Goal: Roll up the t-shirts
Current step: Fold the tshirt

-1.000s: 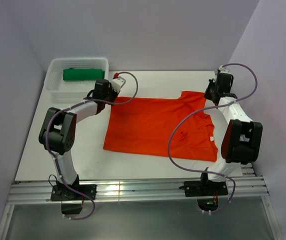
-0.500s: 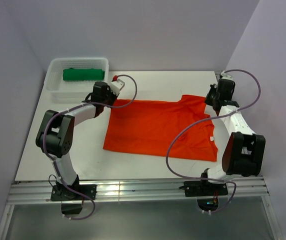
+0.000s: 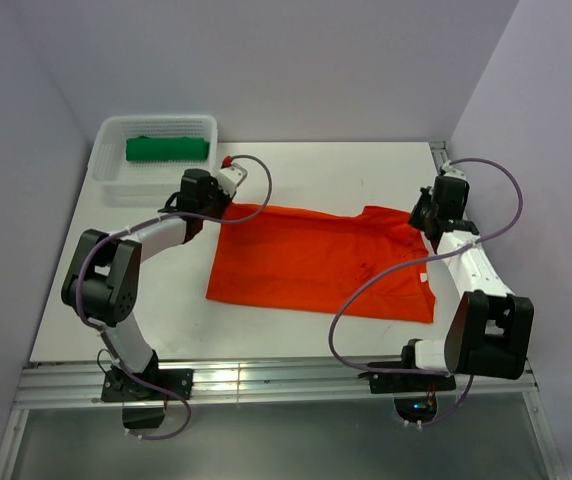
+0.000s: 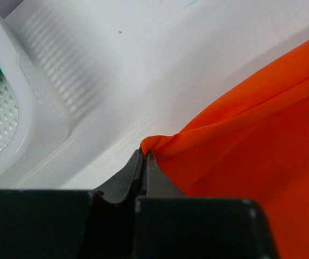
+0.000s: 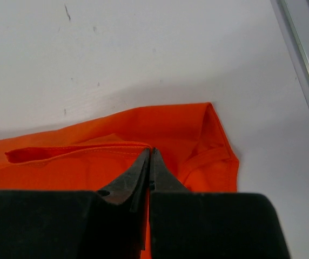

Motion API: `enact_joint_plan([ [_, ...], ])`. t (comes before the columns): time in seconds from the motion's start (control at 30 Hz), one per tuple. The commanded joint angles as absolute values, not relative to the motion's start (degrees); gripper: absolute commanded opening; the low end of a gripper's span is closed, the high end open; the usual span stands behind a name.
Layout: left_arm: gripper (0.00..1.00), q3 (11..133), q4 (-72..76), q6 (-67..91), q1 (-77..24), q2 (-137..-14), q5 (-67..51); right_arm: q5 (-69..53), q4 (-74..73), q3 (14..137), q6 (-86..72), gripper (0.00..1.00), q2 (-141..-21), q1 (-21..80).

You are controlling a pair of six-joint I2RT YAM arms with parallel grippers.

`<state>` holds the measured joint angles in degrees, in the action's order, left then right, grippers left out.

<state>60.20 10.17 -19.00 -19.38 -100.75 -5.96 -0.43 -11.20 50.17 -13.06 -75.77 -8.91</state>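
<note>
At the table's (image 3: 346, 170) ten o'clock corner, a white perforated plastic basket (image 3: 101, 165) held the green t-shirt (image 3: 166, 149), bundled into a compact bar. At the basket's five o'clock, the left gripper (image 4: 145, 156) was pinched tight on the far left corner of the orange t-shirt (image 3: 306, 260), the thin cloth bunching into soft folds at its tips. The shirt spread flat toward four o'clock, with bare tabletop beyond its far edge. The right gripper (image 5: 150, 156) was clamped on the shirt's far right edge beside a sleeve, near the metal rail (image 5: 306, 43) at three o'clock.

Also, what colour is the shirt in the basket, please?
Green t-shirt; top external view shows it best.
</note>
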Motion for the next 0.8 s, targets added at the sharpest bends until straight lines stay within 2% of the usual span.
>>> enact_joint_plan([
  [0.0,0.00,58.54,13.27,-20.13,-19.51,-96.95,-8.00,1.14,-11.51,49.04,-13.80,0.00,-72.34,-7.91],
  [0.77,0.00,49.48,14.59,-23.29,-20.21,-90.35,-11.69,5.45,-17.75,44.03,-16.17,0.00,-63.98,-3.87],
])
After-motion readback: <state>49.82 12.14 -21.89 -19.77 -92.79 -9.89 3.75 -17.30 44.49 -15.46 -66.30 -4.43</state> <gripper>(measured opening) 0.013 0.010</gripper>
